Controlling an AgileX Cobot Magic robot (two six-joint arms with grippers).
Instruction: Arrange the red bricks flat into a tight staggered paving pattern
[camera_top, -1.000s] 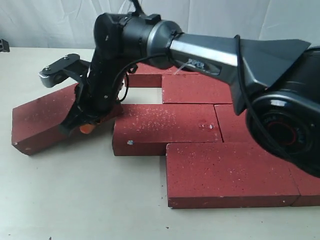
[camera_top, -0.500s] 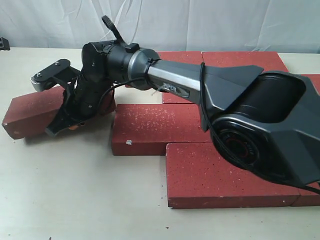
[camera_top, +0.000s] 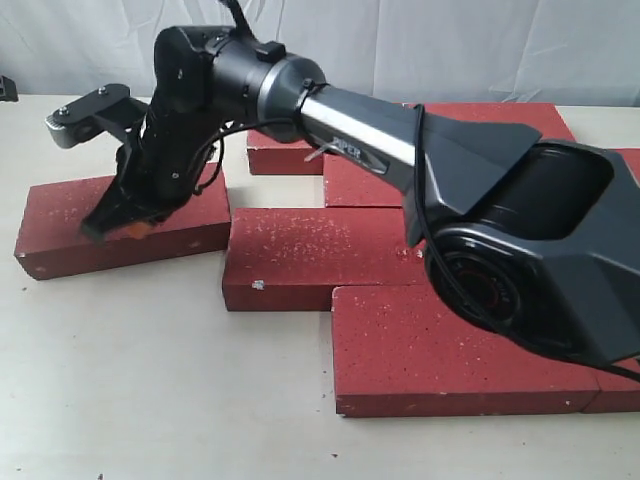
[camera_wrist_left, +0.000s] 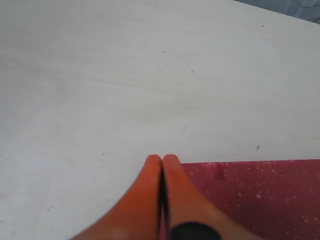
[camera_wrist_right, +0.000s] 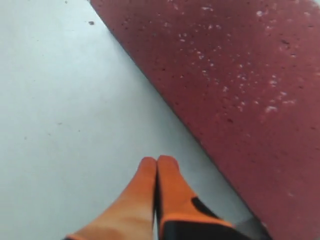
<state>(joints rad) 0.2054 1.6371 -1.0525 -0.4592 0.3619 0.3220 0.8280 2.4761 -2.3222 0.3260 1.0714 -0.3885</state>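
Right hand (camera_wrist_right: 156, 161) was closed, its orange fingers pressed together on nothing, and its tips hung over bare bench just beside the long edge of a brick (camera_wrist_right: 240, 75). From the exterior its dark arm (camera_top: 380, 150) reached across from the right, the tips showing against the leftmost brick (camera_top: 60, 215); whether they touched it could not be told. Left hand (camera_wrist_left: 161, 159) was closed and empty as well, its tips at the corner of a red slab (camera_wrist_left: 250, 195). The red bricks (camera_top: 330, 255) lay flat on a pale bench (camera_top: 150, 380), most packed edge to edge in staggered rows, the leftmost set at a slight angle to them. White cloth (camera_top: 450, 50) hung behind. Each brick was dark red, rough and matte, flecked with pale specks.
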